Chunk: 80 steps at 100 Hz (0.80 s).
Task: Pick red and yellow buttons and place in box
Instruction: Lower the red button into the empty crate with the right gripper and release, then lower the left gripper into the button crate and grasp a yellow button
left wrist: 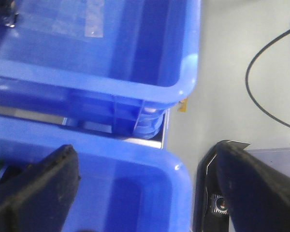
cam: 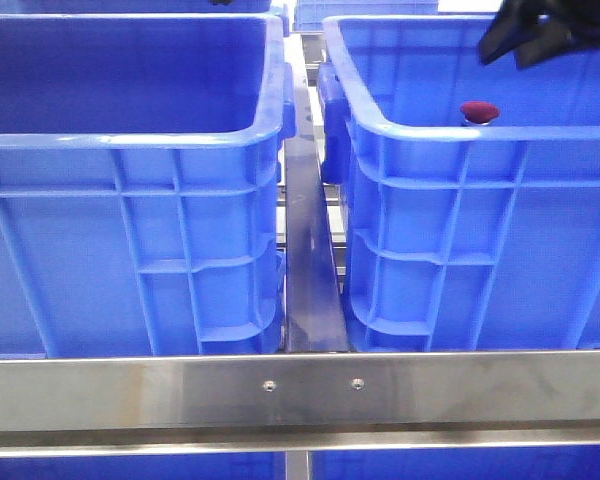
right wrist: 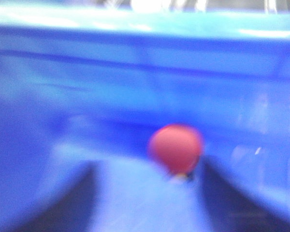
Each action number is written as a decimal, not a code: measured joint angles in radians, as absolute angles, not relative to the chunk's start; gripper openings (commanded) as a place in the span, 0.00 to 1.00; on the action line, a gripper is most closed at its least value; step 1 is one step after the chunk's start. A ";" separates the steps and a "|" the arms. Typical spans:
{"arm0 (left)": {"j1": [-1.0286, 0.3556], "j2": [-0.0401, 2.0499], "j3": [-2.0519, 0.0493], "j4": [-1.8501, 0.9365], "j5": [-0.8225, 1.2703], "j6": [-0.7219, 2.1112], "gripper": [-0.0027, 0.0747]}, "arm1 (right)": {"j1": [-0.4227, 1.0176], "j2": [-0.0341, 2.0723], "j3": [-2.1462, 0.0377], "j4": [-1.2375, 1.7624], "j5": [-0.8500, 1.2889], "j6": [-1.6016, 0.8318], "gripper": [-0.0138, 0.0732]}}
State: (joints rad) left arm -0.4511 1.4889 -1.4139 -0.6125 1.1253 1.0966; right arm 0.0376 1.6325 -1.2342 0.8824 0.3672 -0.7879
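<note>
Red button [cam: 479, 111] sits inside the right blue crate [cam: 460, 180], cap showing just above the crate's near rim in front view, near the near wall. In right wrist view the same red cap [right wrist: 176, 148] shows blurred, round, between the two dark fingers [right wrist: 67, 203] of the right gripper [right wrist: 147, 203], w/ crate floor and wall behind it. Fingers stand apart, cap not touched by either as far as the blur allows. Yellow button: can't pick it out in any view.

Right gripper [cam: 540, 35] in front view hangs over the far right part of the right crate, above and to the right of the red button, dark and partly cut by the frame edge.

Left crate [cam: 130, 180] stands beside the right one, a metal strip [cam: 305, 250] running between them. A steel rail [cam: 300, 395] w/ two screws crosses in front of both.

Left gripper [left wrist: 140, 193] in its wrist view: fingers [left wrist: 38, 193] wide apart, nothing between them, over a crate corner [left wrist: 179, 169]. A second crate [left wrist: 135, 58] lies beyond, a black cable [left wrist: 261, 92] on pale floor beside it.
</note>
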 measured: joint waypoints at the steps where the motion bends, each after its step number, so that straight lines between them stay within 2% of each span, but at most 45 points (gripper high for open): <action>1: -0.449 1.489 -1.414 -0.612 1.125 1.095 0.75 | 0.038 1.621 -1.231 0.885 0.369 -0.788 0.23; 10: -0.447 1.489 -1.414 -0.608 1.125 1.089 0.74 | 0.038 1.546 -1.190 0.910 0.400 -0.788 0.07; 26: -0.446 1.489 -1.414 -0.582 1.125 1.028 0.74 | 0.038 1.414 -1.129 0.961 0.472 -0.788 0.08; 40: -0.446 1.489 -1.414 -0.482 1.104 0.865 0.74 | 0.038 1.303 -1.071 0.991 0.528 -0.788 0.08; 61: -0.446 1.489 -1.414 -0.254 1.046 0.509 0.74 | 0.038 1.184 -1.005 0.996 0.591 -0.788 0.08; 80: -0.446 1.489 -1.414 0.000 1.018 0.069 0.74 | 0.038 1.161 -0.998 0.996 0.634 -0.785 0.08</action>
